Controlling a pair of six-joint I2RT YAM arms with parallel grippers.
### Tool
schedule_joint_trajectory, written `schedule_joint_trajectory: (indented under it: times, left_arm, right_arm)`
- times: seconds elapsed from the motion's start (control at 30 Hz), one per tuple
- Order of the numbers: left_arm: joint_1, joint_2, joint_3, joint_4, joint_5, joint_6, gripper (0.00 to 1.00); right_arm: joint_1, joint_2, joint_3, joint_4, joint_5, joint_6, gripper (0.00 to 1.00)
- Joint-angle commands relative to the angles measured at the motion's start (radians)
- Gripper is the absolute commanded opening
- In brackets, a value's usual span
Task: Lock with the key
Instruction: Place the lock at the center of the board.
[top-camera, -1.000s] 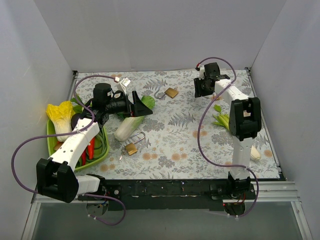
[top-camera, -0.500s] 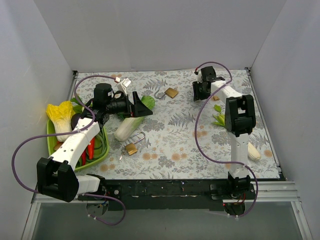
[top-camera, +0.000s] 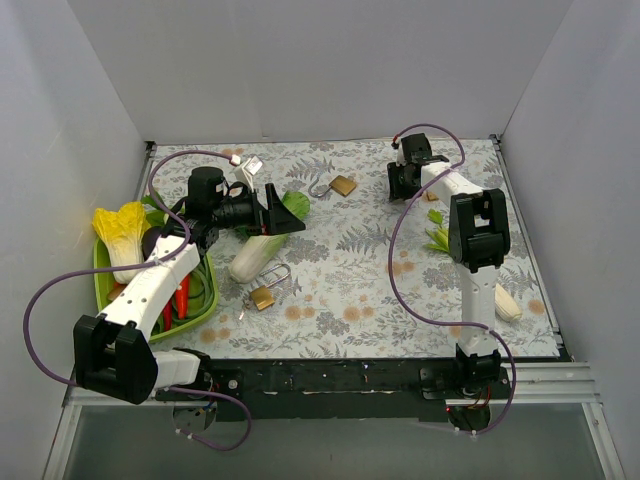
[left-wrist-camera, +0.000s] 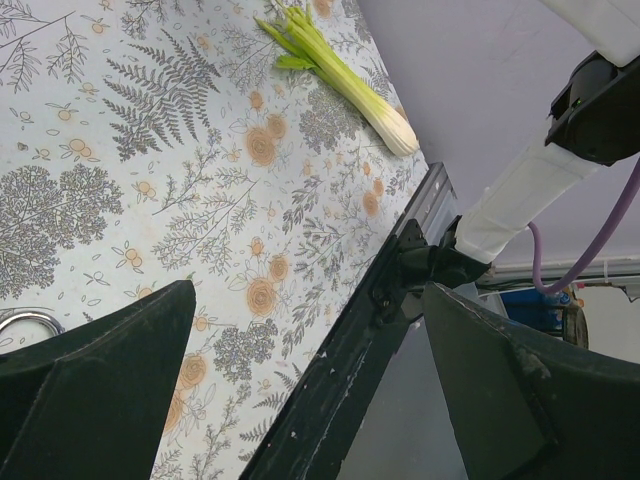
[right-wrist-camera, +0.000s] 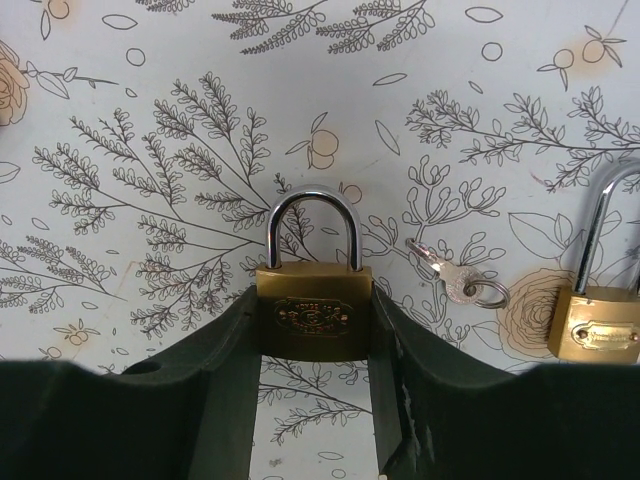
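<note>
Brass padlock (right-wrist-camera: 313, 316) is clamped in your right gripper (right-wrist-camera: 315, 322); the key (right-wrist-camera: 455, 280) lies untouched beside it; your left gripper (left-wrist-camera: 305, 300) gapes empty.

2nd padlock (right-wrist-camera: 595, 325) cut by rt edge (shackle too), loop (left-wrist-camera: 25, 315) clipped

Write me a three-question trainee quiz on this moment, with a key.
1. True or false: the right gripper is shut on a brass padlock.
2. Fill in: the left gripper is ____ and holds nothing.
3. The key lies: A) in that padlock's keyhole; B) on the table beside it; C) in the left gripper.
Key: 1 true; 2 open; 3 B.
</note>
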Motion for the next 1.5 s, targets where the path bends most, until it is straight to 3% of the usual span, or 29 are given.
schedule_joint_trajectory:
  times: [0.0,0.2,0.27,0.43,0.73,0.8,1.07,1.3,1.47]
  left_arm:
    - [0.005,-0.019,0.008,0.001,0.004,0.016,0.98]
    - [0.004,-0.018,0.012,-0.006,-0.001,0.019,0.98]
    - [0.003,-0.016,0.017,-0.017,-0.004,0.025,0.98]
    - [0.003,-0.015,0.023,-0.032,-0.008,0.036,0.98]
    - [0.004,-0.024,0.038,-0.083,-0.010,0.100,0.98]
    - [0.003,-0.028,0.053,-0.127,-0.051,0.135,0.98]
    - [0.032,-0.044,0.150,-0.431,-0.088,0.483,0.98]
    - [0.028,-0.060,0.098,-0.657,-0.241,0.859,0.98]
    - [-0.018,-0.097,0.003,-0.664,-0.387,0.965,0.98]
  right_arm:
    - [-0.006,0.015,0.032,0.027,0.030,0.015,0.27]
    - [-0.006,0.010,0.031,0.021,0.012,0.018,0.39]
    - [-0.006,0.006,0.028,0.019,0.001,0.022,0.50]
    - [-0.006,0.000,0.025,0.019,-0.002,0.015,0.59]
    - [-0.007,-0.025,0.028,0.013,-0.019,0.009,0.61]
    - [-0.007,-0.036,0.034,0.010,-0.028,-0.004,0.68]
    - [-0.007,-0.197,0.015,0.022,-0.030,-0.100,0.91]
    - [-0.007,-0.347,-0.009,-0.007,-0.128,-0.161,0.94]
    - [-0.009,-0.445,-0.031,-0.053,-0.206,-0.178,0.96]
